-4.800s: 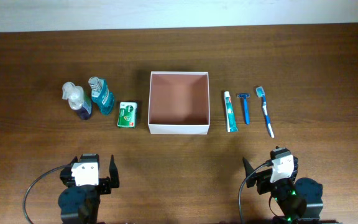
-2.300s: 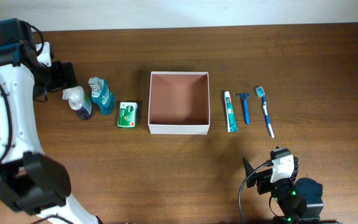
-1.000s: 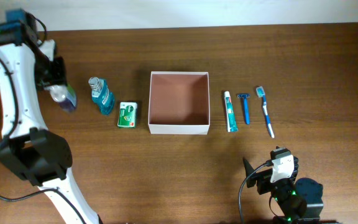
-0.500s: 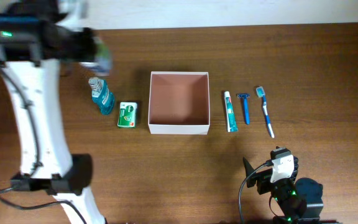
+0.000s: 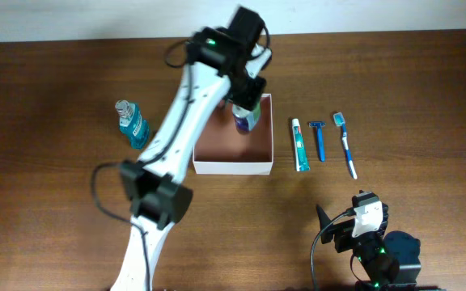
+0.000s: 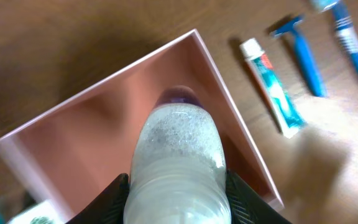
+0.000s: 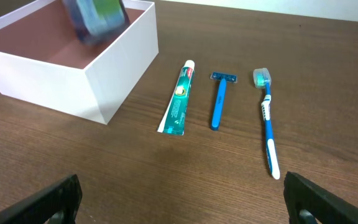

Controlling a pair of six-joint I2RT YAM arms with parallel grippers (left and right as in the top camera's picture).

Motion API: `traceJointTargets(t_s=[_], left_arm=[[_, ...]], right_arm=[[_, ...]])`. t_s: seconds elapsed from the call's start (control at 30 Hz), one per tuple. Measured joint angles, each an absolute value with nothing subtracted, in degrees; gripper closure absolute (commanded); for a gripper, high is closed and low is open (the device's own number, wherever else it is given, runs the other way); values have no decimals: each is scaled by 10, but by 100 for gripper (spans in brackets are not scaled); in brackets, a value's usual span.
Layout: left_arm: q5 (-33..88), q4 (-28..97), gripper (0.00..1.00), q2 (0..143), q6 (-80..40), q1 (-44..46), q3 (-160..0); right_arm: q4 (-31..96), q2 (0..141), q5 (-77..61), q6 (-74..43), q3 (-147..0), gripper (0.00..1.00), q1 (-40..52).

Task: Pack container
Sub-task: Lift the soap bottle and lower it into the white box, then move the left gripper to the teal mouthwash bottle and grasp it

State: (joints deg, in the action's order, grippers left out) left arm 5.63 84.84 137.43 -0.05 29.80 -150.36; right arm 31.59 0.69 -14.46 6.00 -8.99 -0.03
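On the bench point(image 5: 427, 73), the container point(image 5: 233, 166) sat at centre, with nothing visibly packed in it yet. Your left gripper point(image 6: 178, 208), clamped on the spray bottle point(image 6: 179, 140), had swung in from the far left to hang over the container's right side, so the first item looked ready to lower. The mouthwash point(image 5: 132, 123) waited at left. Toothpaste point(image 5: 299, 145), toothbrush point(image 5: 346, 144) and razor point(image 5: 319, 139) lay at right, clear of the path. Your right gripper point(image 7: 182, 202) rested spread and empty.

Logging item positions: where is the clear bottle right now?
Overhead view: the clear bottle is held by the left gripper over the container's far-right part, with the toothpaste nearest on its right.
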Motion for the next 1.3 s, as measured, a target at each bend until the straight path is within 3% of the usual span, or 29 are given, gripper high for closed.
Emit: traceJointTargets(t_s=[0.2,0.37,0.43,0.47,0.5,0.87,1.13,1.3], left_arm=[[49,801,83,1446,-1,301,-1498],[47,779,36,1449,-3,301,-1498],[45,784,30,1449,-3,301,-1498],[45,790,22,1449,-4,301,-1499],[45,802,1,1449,-1,301,-1500],[46,964,1,1422,24,286,-1581],[53,964,0,1272,25,223,-1589],[0,965,1,1123,25,156,-1515]], right_arm=[[316,7,-145,60,-90,1,0],[316,7,-145,60,-90,1,0],[316,7,-145,60,-90,1,0],[316,7,-145,59,-90,1,0],[316,7,-145,60,-90,1,0],[316,7,-145,60,-90,1,0],[316,7,-145,60,-90,1,0],[316,7,-145,60,-90,1,0]])
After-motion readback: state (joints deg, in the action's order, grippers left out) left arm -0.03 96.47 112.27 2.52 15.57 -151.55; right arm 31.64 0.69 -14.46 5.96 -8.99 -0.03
